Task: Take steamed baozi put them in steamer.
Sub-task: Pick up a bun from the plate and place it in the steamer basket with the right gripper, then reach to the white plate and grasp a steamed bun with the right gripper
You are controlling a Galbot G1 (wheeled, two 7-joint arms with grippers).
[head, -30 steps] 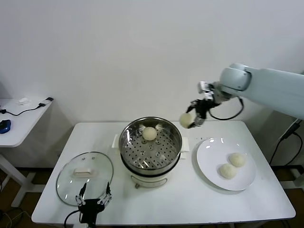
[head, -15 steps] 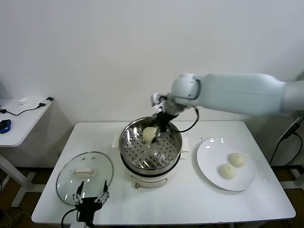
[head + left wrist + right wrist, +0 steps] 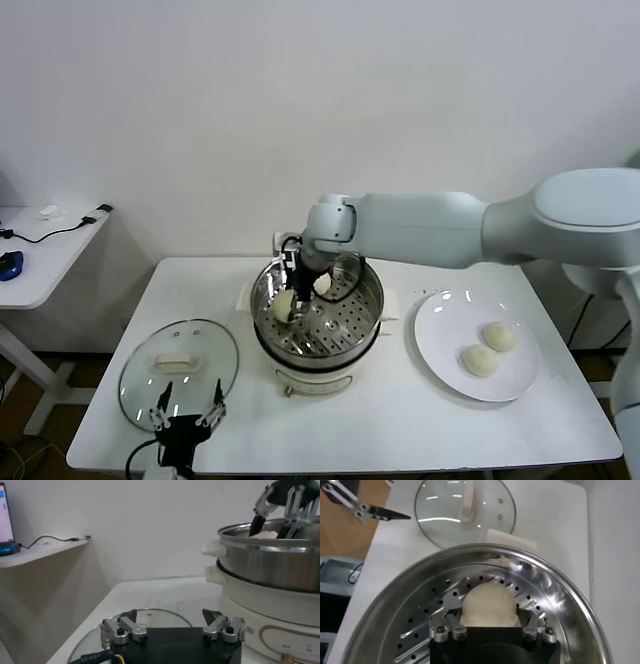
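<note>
My right gripper [image 3: 288, 304] reaches down inside the steamer [image 3: 372, 305] and is shut on a cream-white baozi [image 3: 285, 300], low over the perforated tray near the pot's left side. In the right wrist view that baozi [image 3: 487, 602] sits between the fingers [image 3: 454, 614] above the tray [image 3: 420, 630]. A second baozi [image 3: 323, 285] lies in the steamer just behind the gripper. Two more baozi [image 3: 499, 336] [image 3: 479, 360] rest on the white plate [image 3: 440, 340] at the right. My left gripper [image 3: 186, 417] hangs open and empty at the table's front left.
A glass lid [image 3: 178, 372] with a cream handle lies flat left of the steamer, right behind my left gripper [image 3: 170, 625]. The right arm spans the table's back from the right. A side table [image 3: 40, 250] with cables stands far left.
The right gripper carried the baozi from high beside the steamer's right rim across and down into the pot's left side. The left gripper stayed in place.
</note>
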